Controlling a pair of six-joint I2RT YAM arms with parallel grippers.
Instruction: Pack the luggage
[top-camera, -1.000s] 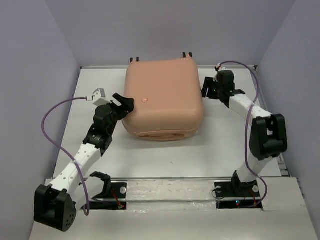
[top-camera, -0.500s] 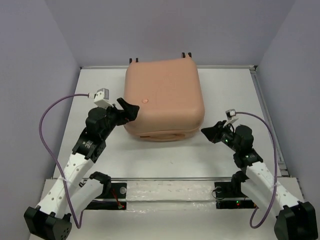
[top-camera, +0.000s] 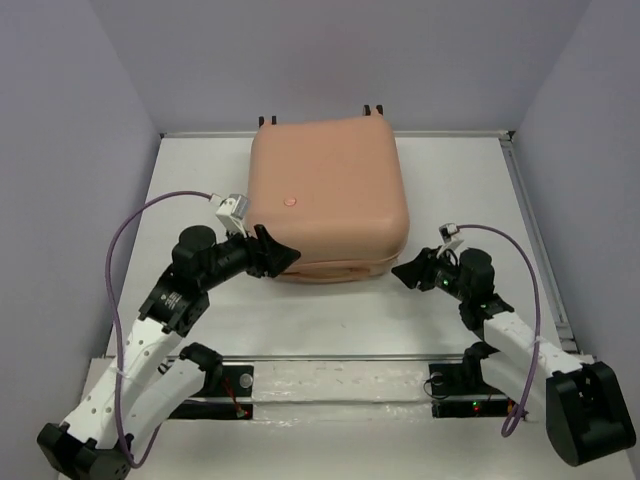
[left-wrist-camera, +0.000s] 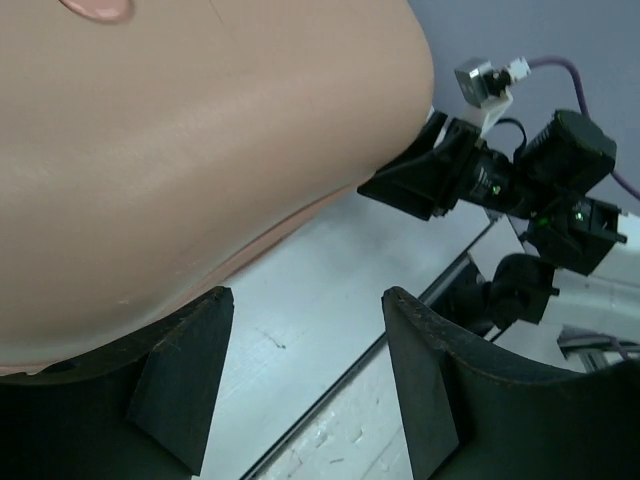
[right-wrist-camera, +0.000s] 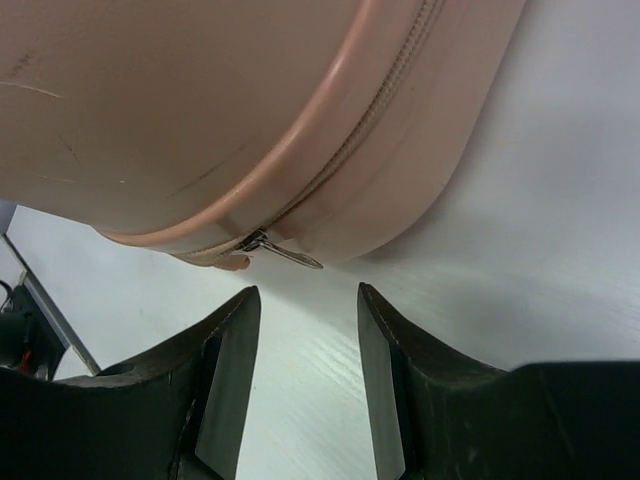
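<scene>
The luggage (top-camera: 325, 200) is a large peach-pink hard-shell suitcase lying closed and flat at the table's far middle. It also shows in the left wrist view (left-wrist-camera: 180, 150) and the right wrist view (right-wrist-camera: 200, 110). A metal zipper pull (right-wrist-camera: 285, 252) hangs from its seam. My left gripper (top-camera: 283, 257) is open and empty at the case's front left corner. My right gripper (top-camera: 402, 272) is open and empty just off the front right corner, with the zipper pull a little beyond its fingertips.
The white table (top-camera: 330, 315) has a metal rail (top-camera: 330, 357) along its near edge by the arm bases. Two black wheels (top-camera: 373, 109) stick out at the case's far side. Grey walls enclose the table.
My left gripper has moved from the case's left side round to its front left corner. My right arm swung from the far right side down to the front right corner.
</scene>
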